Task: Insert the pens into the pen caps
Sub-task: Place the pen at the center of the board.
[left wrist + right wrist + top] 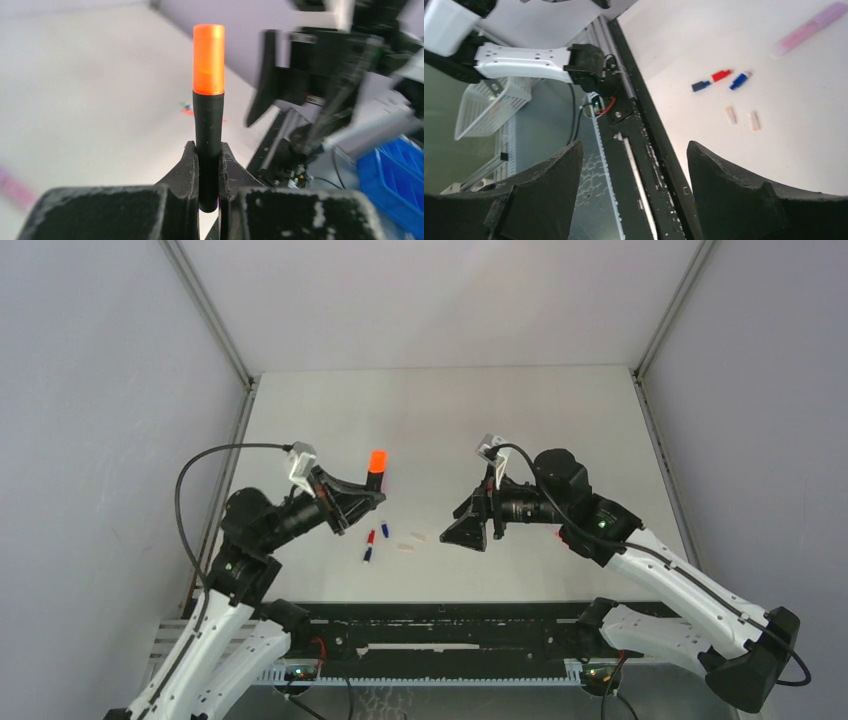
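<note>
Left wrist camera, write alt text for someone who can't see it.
The left gripper clamps a black highlighter upright, a bright orange cap on its top end. Behind it lie the white table and, blurred at right, the right arm.

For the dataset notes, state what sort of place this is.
Likely a robotics lab test cell: a white table enclosed by plain grey panels, with a blue bin and a white basket beside the rig.

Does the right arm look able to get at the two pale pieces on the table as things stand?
Likely yes: the right claw is open and empty, and the pale pieces lie on bare table just ahead, nothing between.
</note>
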Motion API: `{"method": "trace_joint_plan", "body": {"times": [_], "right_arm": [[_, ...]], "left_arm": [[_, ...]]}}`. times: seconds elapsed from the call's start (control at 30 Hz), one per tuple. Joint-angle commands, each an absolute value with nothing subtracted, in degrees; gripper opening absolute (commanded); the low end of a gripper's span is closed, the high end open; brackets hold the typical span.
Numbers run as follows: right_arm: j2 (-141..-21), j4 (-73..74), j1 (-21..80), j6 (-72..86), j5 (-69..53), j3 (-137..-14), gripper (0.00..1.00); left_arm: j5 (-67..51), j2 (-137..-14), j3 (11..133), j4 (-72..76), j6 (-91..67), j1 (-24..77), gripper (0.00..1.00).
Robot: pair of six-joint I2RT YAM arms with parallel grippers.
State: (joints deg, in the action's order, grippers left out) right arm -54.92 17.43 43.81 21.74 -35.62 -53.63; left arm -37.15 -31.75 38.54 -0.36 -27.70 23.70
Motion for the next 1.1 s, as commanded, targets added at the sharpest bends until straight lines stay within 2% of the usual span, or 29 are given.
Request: {"method": "trace_joint_plan", "body": {"times": [0.0,0.13,0.47,0.8,1.07], "right_arm": [[-53.6,18.6,42.8,21.3,-27.7,-51.6,0.74],[-53.2,18.3,42.6,22.5,-23.5,-49.7,0.73],[-52.7,17.0,42.2,23.7,-19.7,-46.4,0.72],[-54.9,14.7,41.8,24.9,-20.2,-45.0,0.72],[-55.5,13.7,41.5,25.8,-19.9,-44.3,0.71]], "left_arm": [[-14.2,-40.7,43.4,-16.5,-25.4,23.3,0.0],[2.0,-51.0,42.9,-18.0,-26.6,22.5,0.0],[12.7,-74.3,43.7,-11.9,-26.4,18.0,0.0],[9.3,-84.1,46.3,-8.4,-27.0,18.1,0.0],[5.3,-87.8,47.9,-6.8,-26.9,18.1,0.11]]}}
